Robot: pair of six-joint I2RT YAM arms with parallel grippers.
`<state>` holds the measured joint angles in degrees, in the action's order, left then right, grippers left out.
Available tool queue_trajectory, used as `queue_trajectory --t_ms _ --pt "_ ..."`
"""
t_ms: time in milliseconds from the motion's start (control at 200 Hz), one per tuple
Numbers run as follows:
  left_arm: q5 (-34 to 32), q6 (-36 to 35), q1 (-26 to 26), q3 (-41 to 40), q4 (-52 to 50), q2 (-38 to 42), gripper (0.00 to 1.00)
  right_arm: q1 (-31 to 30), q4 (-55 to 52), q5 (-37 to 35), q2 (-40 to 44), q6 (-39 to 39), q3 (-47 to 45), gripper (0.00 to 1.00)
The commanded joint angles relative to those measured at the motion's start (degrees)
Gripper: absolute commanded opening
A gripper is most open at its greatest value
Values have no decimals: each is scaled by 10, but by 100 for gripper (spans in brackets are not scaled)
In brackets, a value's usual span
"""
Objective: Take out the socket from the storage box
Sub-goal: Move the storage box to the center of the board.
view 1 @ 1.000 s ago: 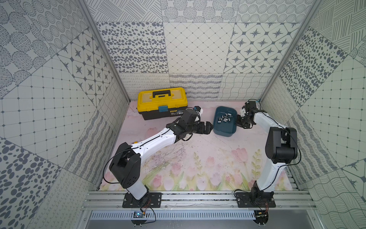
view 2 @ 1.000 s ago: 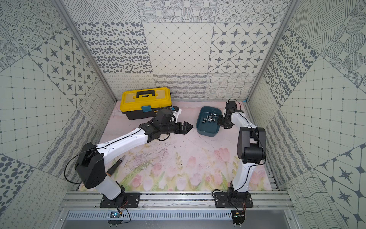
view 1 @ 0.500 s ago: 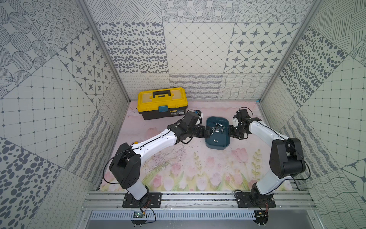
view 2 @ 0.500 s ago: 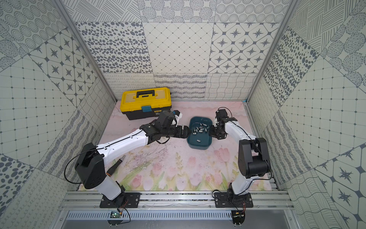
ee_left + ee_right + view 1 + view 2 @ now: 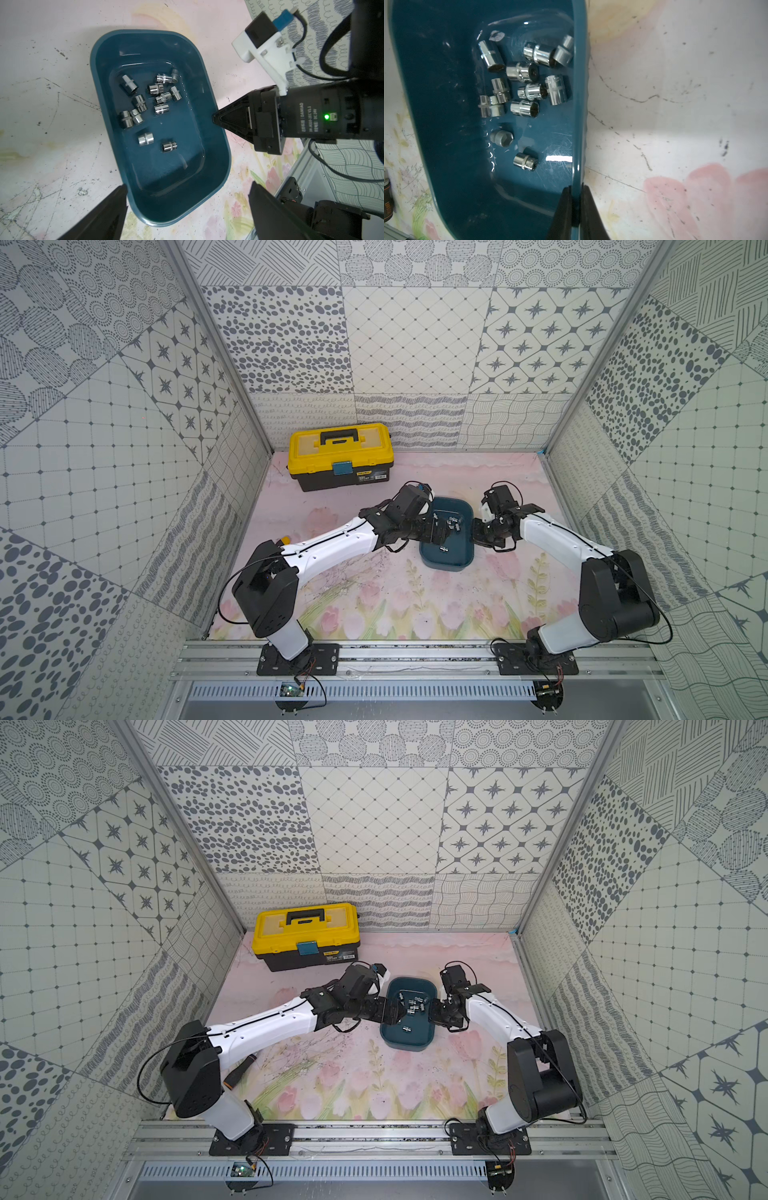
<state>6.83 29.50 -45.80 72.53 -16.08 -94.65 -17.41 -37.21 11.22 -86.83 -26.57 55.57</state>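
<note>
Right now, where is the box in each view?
Top view: box just right of centre.
Top view: box near centre.
Left wrist: box fills the middle, sockets inside.
Right wrist: box interior and one rim, close up.
Shared landmark: right tool pinching the rim, seen in all four.

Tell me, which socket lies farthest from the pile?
The knurled socket toward the box's bare end; only a smooth socket lies near it.
</note>
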Motion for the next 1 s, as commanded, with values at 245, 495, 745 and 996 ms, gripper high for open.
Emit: queue_trajectory --t_ms 245,495,745,996 --pt "-62 -12 -27 -20 -10 -16 92 -64 59 7 7 -65 -37 1" --pt "-94 -19 -27 -14 -24 -39 84 -74 69 12 15 -77 -42 14" --pt "-120 -11 -27 19 -61 -85 76 -74 59 23 4 -71 -29 25" --pt "-138 -11 -28 63 -78 -150 67 -73 57 25 0 -63 -29 28"
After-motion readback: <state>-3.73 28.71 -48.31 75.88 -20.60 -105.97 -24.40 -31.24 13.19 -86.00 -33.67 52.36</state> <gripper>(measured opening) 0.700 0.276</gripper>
